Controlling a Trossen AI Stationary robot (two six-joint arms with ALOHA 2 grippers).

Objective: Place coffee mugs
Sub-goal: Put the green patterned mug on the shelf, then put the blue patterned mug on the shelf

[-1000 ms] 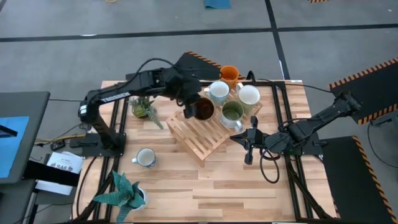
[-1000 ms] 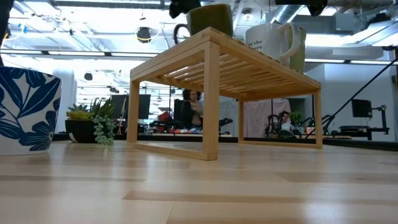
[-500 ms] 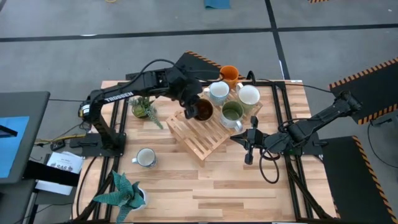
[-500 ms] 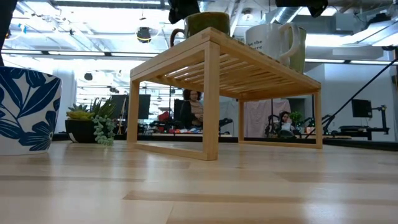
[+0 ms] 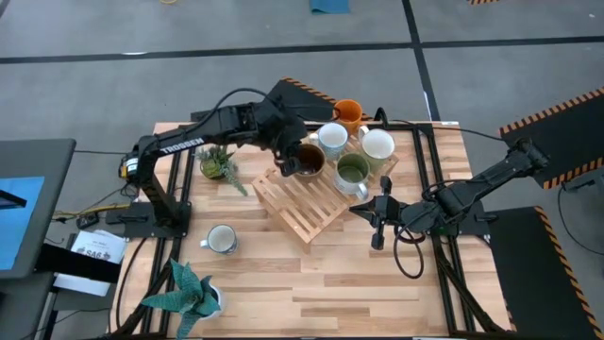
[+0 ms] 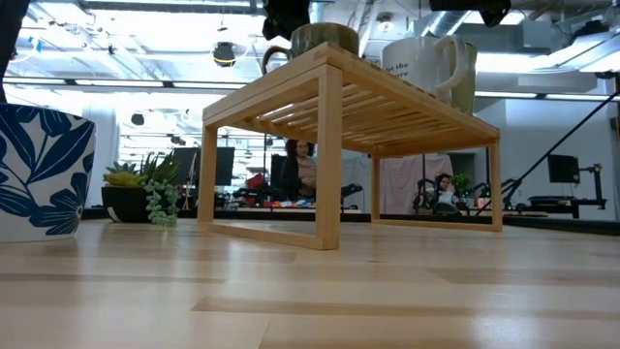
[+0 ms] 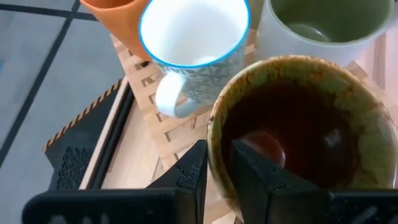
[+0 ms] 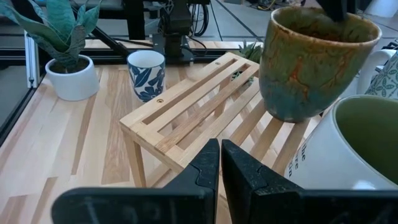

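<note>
My left gripper (image 5: 290, 158) is over the slatted rack (image 5: 307, 203), opening at the rim of the dark brown mug (image 5: 308, 161), which shows from the side in the low view (image 6: 325, 39). Standing on the rack are the orange mug (image 5: 348, 113), a blue-rimmed white mug (image 5: 331, 140), a cream mug (image 5: 377, 144) and a pale green mug (image 5: 353, 172). A blue-leaf-patterned white mug (image 5: 221, 239) stands on the table, left of the rack. My right gripper (image 5: 359, 210) waits shut near the rack's right side, beside the pale green mug (image 8: 360, 143). My left gripper is letting go of the dark brown mug's rim (image 7: 216, 146) on the side toward the table's left, one finger inside (image 7: 249, 168) and one outside (image 7: 193, 171), coming from above. The mug is upright, its base at the rack's top; whether it rests there I cannot tell.
A small trailing plant (image 5: 215, 162) stands left of the rack and a spiky plant in a white pot (image 5: 189, 293) at the near left corner. Bare wood lies along the near side (image 5: 359, 293). People and equipment show in the room beyond.
My left gripper has come down with the dark brown mug, which stays upright and now sits lower, level with the rack's top. My right arm has kept still.
</note>
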